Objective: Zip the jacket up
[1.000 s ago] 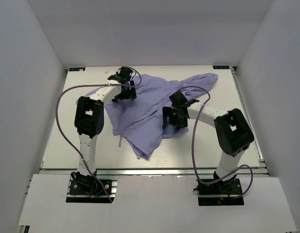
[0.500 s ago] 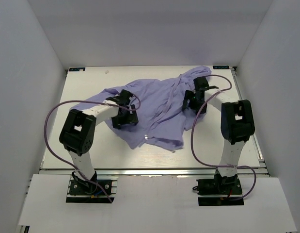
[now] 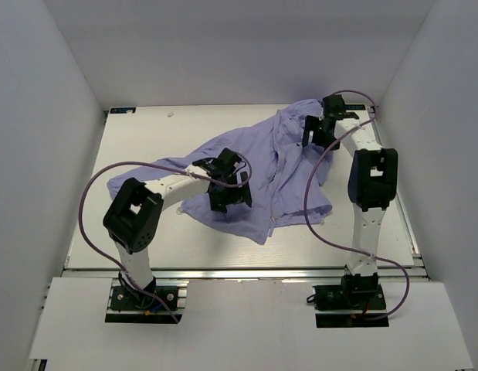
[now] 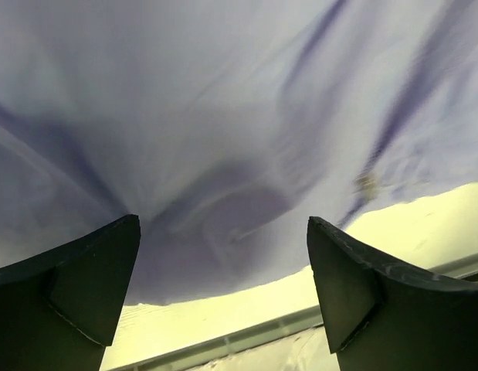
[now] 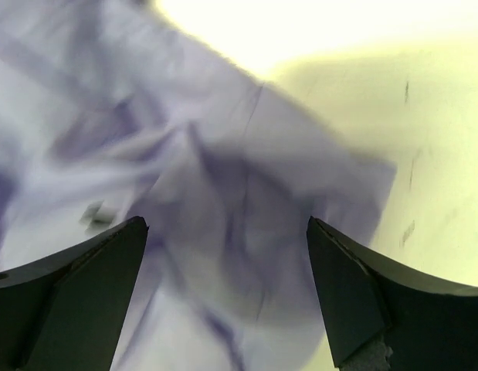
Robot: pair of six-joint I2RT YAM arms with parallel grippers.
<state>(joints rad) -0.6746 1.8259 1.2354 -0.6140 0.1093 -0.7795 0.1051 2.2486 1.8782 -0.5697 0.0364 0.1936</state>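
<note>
Right now the jacket [image 3: 277,178] lies crumpled across the middle and far right of the worktop [image 3: 146,131], with one sleeve trailing out to the left. Its front is not laid flat.

Your left fingers [image 4: 76,286] stand spread wide above the near-left part of the cloth, holding nothing. The left wrist view shows smooth fabric and its edge between them, with bare worktop just beyond. Your right fingers [image 5: 69,294] are likewise spread and empty, hovering over a folded corner at the far right edge of the garment.

The step in hand, as I judge it, is spreading the jacket so the two front edges come side by side. The left wrist view shows the slider, blurred, at the cloth's edge. From above, a pale line running toward the near hem, with a small shiny piece at its near end, marks the zipper, so do not grab for it blind.

Pinch a single layer at an edge, not a bunched fold, or the thin cloth will likely drag the whole heap along. Draw the two holds apart, low and slow, and let go once the front lies open and flat.
</note>
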